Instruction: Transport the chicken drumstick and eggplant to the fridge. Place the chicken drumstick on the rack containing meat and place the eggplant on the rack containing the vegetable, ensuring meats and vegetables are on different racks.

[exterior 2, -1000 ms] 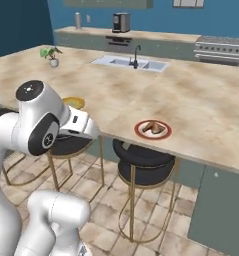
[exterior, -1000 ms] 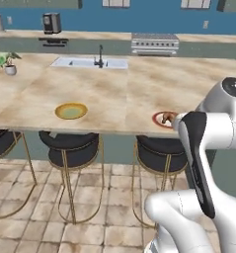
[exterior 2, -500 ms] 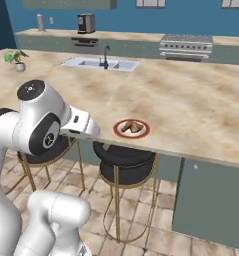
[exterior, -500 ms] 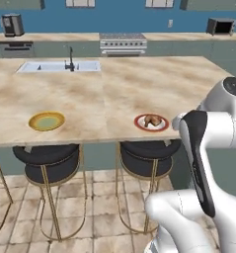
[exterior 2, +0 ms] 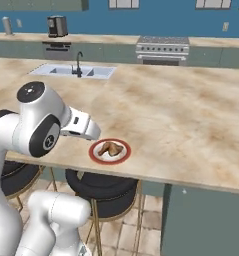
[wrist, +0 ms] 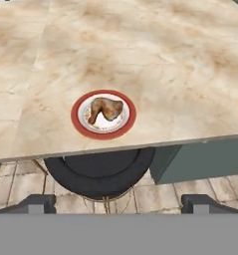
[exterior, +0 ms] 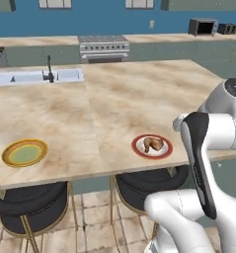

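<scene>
The chicken drumstick [wrist: 105, 109] is a golden-brown lump lying on a red-rimmed white plate [wrist: 76, 120] near the front edge of the marble island counter. It also shows in the left base view as the drumstick [exterior: 153, 144] and in the right base view as the drumstick [exterior 2: 111, 148]. My gripper [wrist: 119, 203] hangs above and in front of the counter edge, open, with its fingertips [wrist: 40, 202] spread wide and nothing between them. The plate lies ahead of the fingers, well apart from them. The eggplant and the fridge are out of view.
A yellow-green plate [exterior: 24, 152] sits further left on the counter. A sink with a tap [exterior: 40, 76] is set into the island's far left. Black stools [exterior: 139, 185] stand under the counter edge. A stove [exterior: 103, 47], a microwave [exterior: 202, 25] and a coffee machine [exterior 2: 56, 25] line the back counter.
The base has driven right and closer to the island, so the whole scene has slid left and the drumstick plate now sits nearer. The jaws stay open.
</scene>
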